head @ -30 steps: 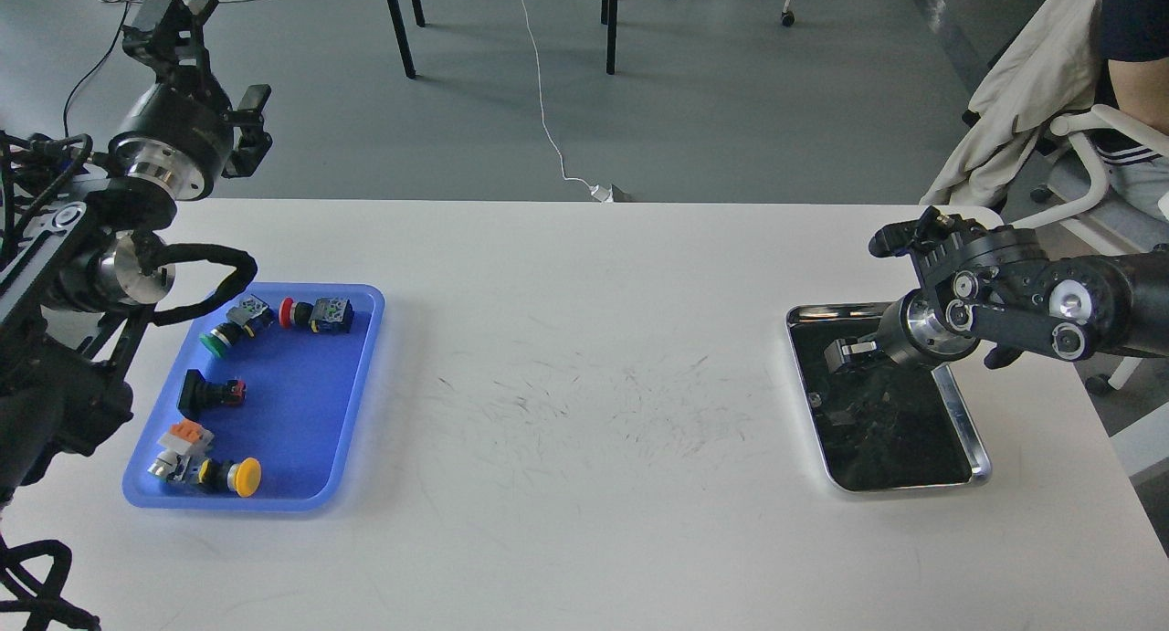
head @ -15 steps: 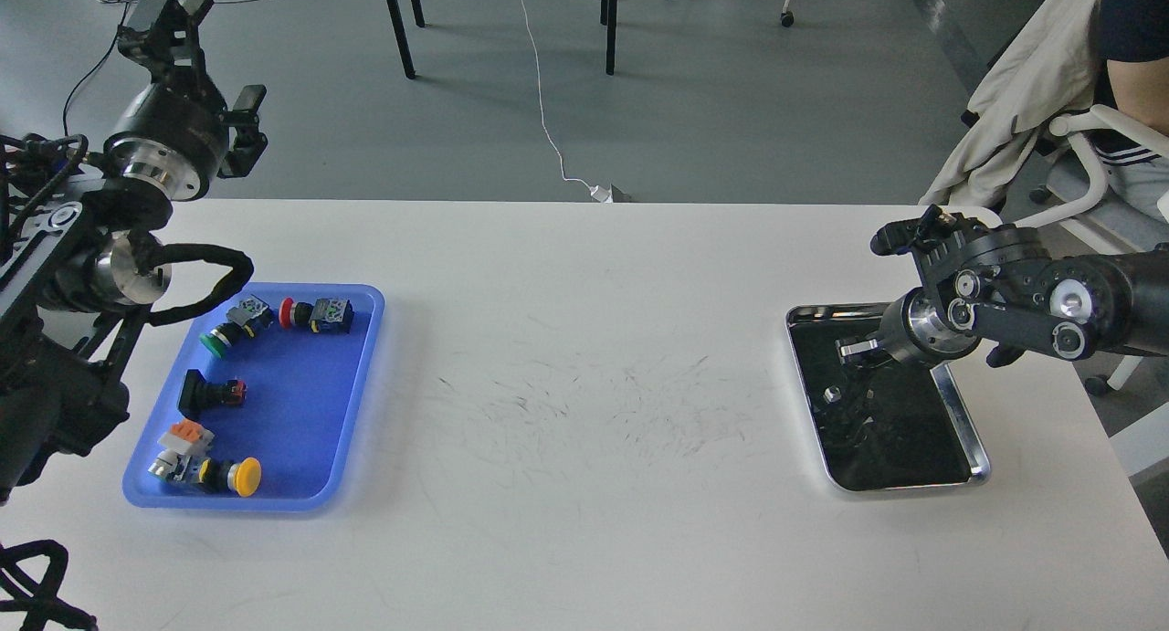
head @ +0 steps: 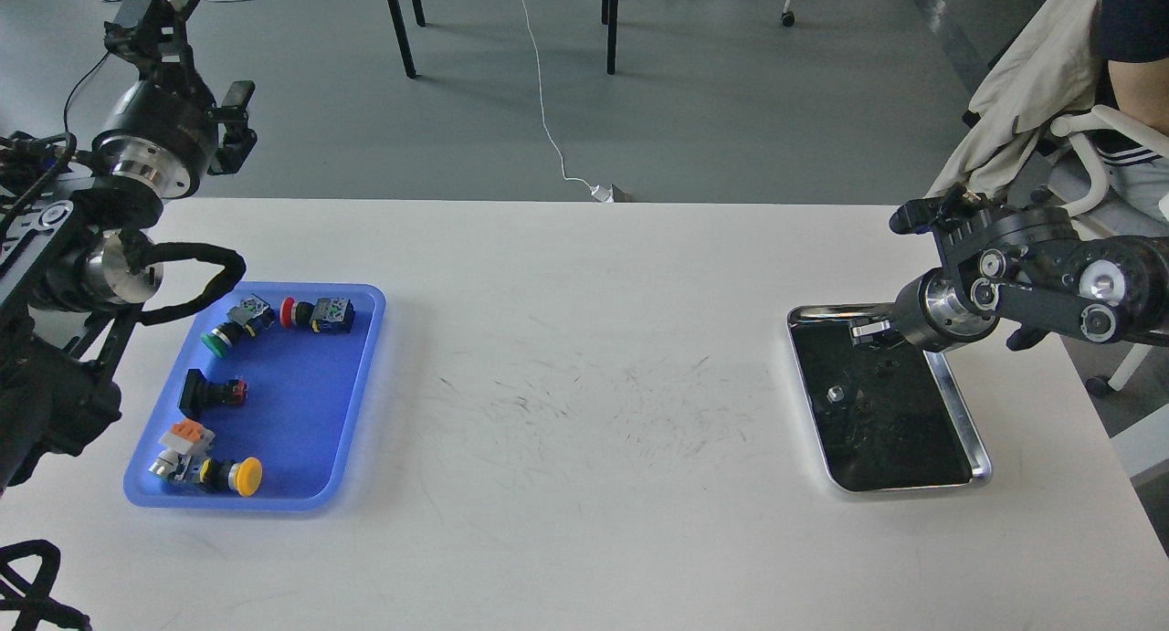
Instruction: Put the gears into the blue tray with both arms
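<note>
One gear in steel tray | below right hand | grip unclear

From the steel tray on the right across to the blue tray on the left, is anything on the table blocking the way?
Nothing visible does. The white table lies bare between the shiny steel tray and the rectangular blue plastic tray. Coloured push-button switches already occupy part of the blue tray's floor.

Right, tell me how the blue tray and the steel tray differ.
The blue tray is matte blue plastic on the table's left; the steel tray is shiny metal with a dark bottom on the right. The blue tray holds several coloured push-button switches; the steel tray shows only a small round part. The right claw hangs over the steel tray. Both are low-rimmed rectangles.
</note>
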Motion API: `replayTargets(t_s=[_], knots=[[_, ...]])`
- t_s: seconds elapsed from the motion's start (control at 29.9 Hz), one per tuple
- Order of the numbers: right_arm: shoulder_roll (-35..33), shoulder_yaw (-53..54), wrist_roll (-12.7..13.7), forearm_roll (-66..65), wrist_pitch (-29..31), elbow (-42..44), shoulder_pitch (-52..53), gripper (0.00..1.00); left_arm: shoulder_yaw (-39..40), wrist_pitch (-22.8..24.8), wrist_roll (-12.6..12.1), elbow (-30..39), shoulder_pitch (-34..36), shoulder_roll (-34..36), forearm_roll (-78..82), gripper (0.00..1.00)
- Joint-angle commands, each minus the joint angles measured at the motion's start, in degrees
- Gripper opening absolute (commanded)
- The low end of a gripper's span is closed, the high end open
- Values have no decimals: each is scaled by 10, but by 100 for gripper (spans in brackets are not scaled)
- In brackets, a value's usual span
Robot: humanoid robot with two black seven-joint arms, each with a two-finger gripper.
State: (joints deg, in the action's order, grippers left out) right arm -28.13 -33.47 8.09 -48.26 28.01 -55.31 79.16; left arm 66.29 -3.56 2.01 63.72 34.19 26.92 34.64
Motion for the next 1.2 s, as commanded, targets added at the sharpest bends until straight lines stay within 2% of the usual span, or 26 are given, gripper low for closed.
replayTargets(t_s=[0.0,0.03,0.1,0.13,0.4,0.77,0.84,1.0,1.17], knots=[[-6,10,0,1,0,-2,3,23,-1,0,0,0,0,-1,0,98],[-10,16,0,3,0,-2,3,35,0,0,0,0,0,-1,1,98],[-19,24,1,5,0,-2,3,85,-1,0,0,0,0,-1,1,98],[-24,26,2,9,0,-4,4,94,-1,0,0,-1,0,-1,1,98],[-61,24,4,13,0,-30,9,97,-3,0,0,-1,0,-1,0,98],[-176,24,4,14,0,-140,148,98,-1,0,2,-3,-1,-3,0,98],[-188,25,4,14,0,-143,159,98,-3,0,12,-3,0,-3,0,98],[-178,20,5,4,0,-140,124,98,-2,0,20,-3,-1,-3,0,98],[-120,24,5,3,0,-83,50,98,-2,-1,20,-3,0,-4,0,98]])
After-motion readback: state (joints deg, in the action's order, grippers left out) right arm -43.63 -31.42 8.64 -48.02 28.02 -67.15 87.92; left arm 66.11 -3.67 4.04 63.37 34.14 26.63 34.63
